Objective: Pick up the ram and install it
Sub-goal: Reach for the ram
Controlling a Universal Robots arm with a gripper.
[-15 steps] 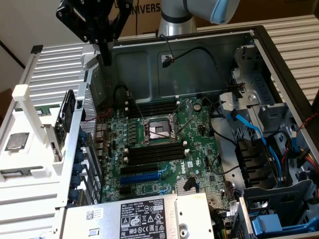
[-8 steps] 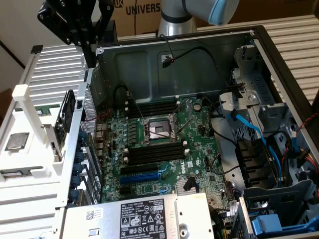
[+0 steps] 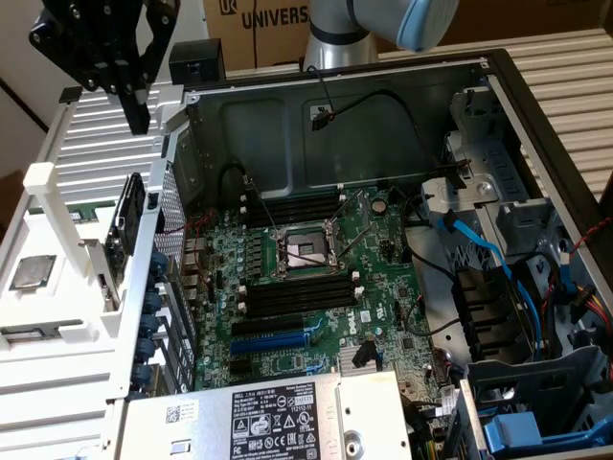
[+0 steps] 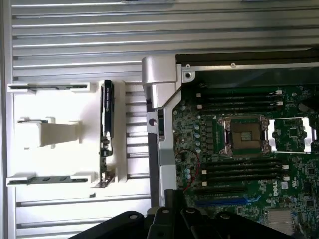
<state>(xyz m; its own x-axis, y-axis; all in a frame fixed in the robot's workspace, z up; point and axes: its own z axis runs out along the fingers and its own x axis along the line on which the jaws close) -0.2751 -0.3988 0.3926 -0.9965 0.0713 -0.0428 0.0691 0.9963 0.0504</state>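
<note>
Nearest me, at six o'clock in the exterior view, sits the power supply (image 3: 278,417), a flat silvery metal box with a printed black-and-white label. Just beyond it the green motherboard (image 3: 383,259) lies flat in the open grey steel case (image 3: 383,115). On the board a short blue expansion slot (image 3: 283,337) comes first, then long black memory slots (image 3: 297,297), then the square metal-framed processor socket (image 3: 302,251) at centre. Glossy blue cables (image 3: 479,249) loop at three o'clock.

At nine o'clock, outside the case wall, a white plastic fixture (image 3: 57,230) rests on the ribbed metal table (image 3: 96,144). The ram (image 3: 128,218) stands on edge in this fixture, a long thin stick that looks greenish from here. In the wrist view the ram (image 4: 106,132) reads as a narrow strip, greenish, with a white holder at each end. Nothing is touching it.

At eleven o'clock my gripper (image 3: 139,117), matte black and angular, hangs above the ram and apart from it. Its fingers are pressed together and hold nothing.

Farthest off, at twelve o'clock, are the arm's smooth grey joint (image 3: 383,19) and a brown cardboard box (image 3: 259,29).
</note>
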